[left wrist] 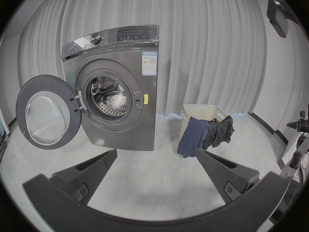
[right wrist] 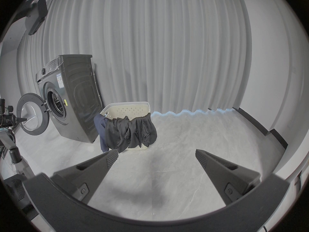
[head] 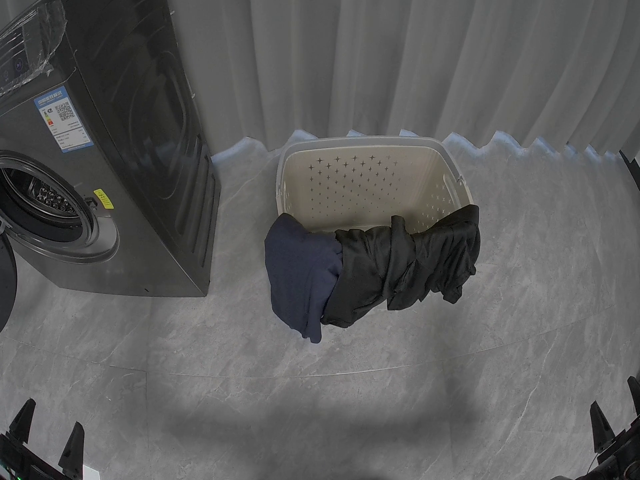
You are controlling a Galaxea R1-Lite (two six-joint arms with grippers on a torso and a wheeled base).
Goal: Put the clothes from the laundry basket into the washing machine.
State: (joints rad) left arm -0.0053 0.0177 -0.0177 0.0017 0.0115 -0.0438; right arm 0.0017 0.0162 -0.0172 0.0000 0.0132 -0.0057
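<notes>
A cream laundry basket [head: 373,168] [left wrist: 201,110] [right wrist: 128,108] stands on the floor before the curtain. Over its near rim hang a navy garment [head: 300,275] [left wrist: 192,136] [right wrist: 99,126] and a black garment [head: 407,261] [left wrist: 220,131] [right wrist: 130,131]. To the left stands a grey washing machine [head: 133,128] [left wrist: 128,113] [right wrist: 75,97] with its round door [left wrist: 48,111] [right wrist: 32,113] swung open and the drum [head: 43,201] [left wrist: 109,97] showing. My left gripper [head: 47,435] [left wrist: 156,153] is open and holds nothing, low at the left. My right gripper [head: 617,411] [right wrist: 156,153] is open and holds nothing, low at the right. Both are well short of the basket.
A white curtain [head: 413,48] runs along the back. Grey tiled floor [head: 347,401] lies open between the grippers and the basket. A dark skirting [right wrist: 257,123] lines the right wall. A stand with equipment [left wrist: 301,136] is at the room's side.
</notes>
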